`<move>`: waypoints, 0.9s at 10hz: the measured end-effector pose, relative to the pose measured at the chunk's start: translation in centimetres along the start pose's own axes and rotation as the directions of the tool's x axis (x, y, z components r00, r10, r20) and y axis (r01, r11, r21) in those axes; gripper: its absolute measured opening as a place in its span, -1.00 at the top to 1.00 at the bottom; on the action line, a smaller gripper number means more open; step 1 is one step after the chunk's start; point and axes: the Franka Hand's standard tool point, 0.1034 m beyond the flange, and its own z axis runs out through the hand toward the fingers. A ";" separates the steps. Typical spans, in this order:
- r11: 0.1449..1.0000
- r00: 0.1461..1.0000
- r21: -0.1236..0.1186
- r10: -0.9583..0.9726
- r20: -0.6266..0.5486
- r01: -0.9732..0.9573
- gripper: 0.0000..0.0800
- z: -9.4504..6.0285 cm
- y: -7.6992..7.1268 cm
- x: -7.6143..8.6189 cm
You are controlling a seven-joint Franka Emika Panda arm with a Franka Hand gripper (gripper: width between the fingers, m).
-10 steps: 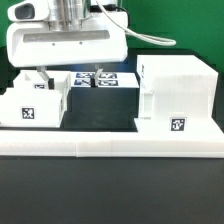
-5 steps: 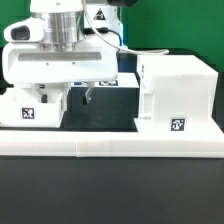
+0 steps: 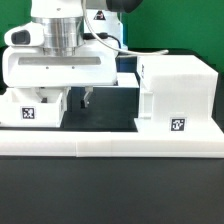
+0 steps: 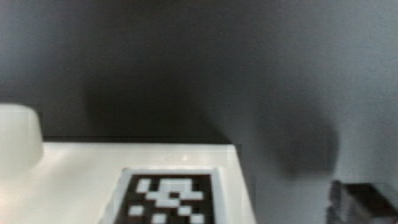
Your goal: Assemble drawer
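Note:
A small white tray [image 3: 28, 110] with a square tag stands at the exterior view's left, behind the front wall. The tall white casing [image 3: 178, 92] stands at the right with a tag low on its front. My gripper [image 3: 63, 97] hangs low over the tray's right side. Its jaws are apart, with one dark finger [image 3: 86, 98] just right of the tray and the other over the tray. Nothing is held between them. The wrist view shows a tagged white surface [image 4: 169, 198] close below and one dark fingertip [image 4: 366, 202] at the edge.
The long low white wall [image 3: 110, 145] runs straight along the front. The big white hand body [image 3: 60, 65] hides the table behind it. A dark gap lies between the tray and the casing.
The hand has come down over the tray's right side. It now covers the tagged board behind. Tray and casing have not moved.

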 end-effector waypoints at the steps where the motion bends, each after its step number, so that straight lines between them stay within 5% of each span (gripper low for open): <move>1: 1.000 1.000 0.001 0.000 -0.001 0.000 -0.03 0.0 -0.2 0.2; 2: 1.000 1.000 0.001 -0.001 -0.002 0.001 -0.03 0.0 -0.3 0.2; 4: 1.000 1.000 0.001 0.000 -0.001 0.000 0.79 0.0 -0.3 0.2; 9: 1.000 1.000 0.001 -0.001 -0.001 0.001 0.90 0.0 -0.3 0.2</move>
